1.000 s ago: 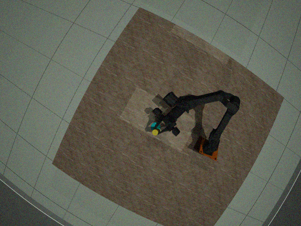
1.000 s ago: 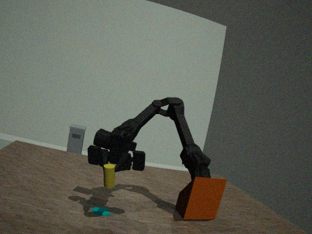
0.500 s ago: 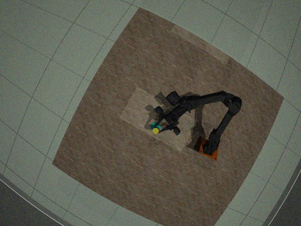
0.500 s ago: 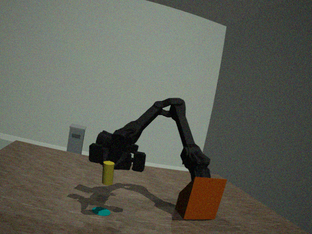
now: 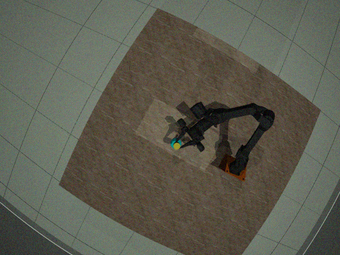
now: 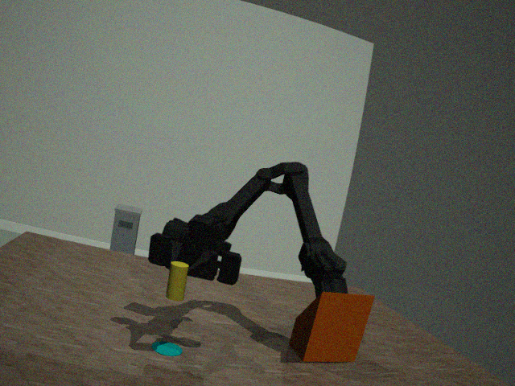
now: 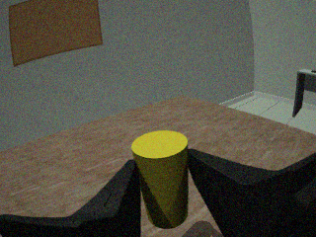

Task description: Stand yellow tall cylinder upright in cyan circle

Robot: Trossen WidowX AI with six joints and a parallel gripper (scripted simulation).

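The yellow tall cylinder (image 5: 176, 145) (image 6: 177, 281) (image 7: 165, 183) is held upright or nearly so, in the air well above the table. My gripper (image 5: 179, 144) (image 6: 179, 268) (image 7: 161, 161) is shut on its upper part, with one finger on each side. The cyan circle (image 5: 172, 143) (image 6: 168, 349) lies flat on the table below the cylinder. In the top view the cylinder's top overlaps the circle's lower edge and covers part of it. The circle does not show in the wrist view.
The arm's orange base (image 5: 238, 173) (image 6: 339, 328) stands on the wood-look table (image 5: 132, 175) (image 6: 62, 282) (image 7: 64, 163). Shadows of the arm fall around the circle. A grey box (image 6: 125, 232) stands beyond the table. A brown panel (image 7: 56, 30) shows on the wall.
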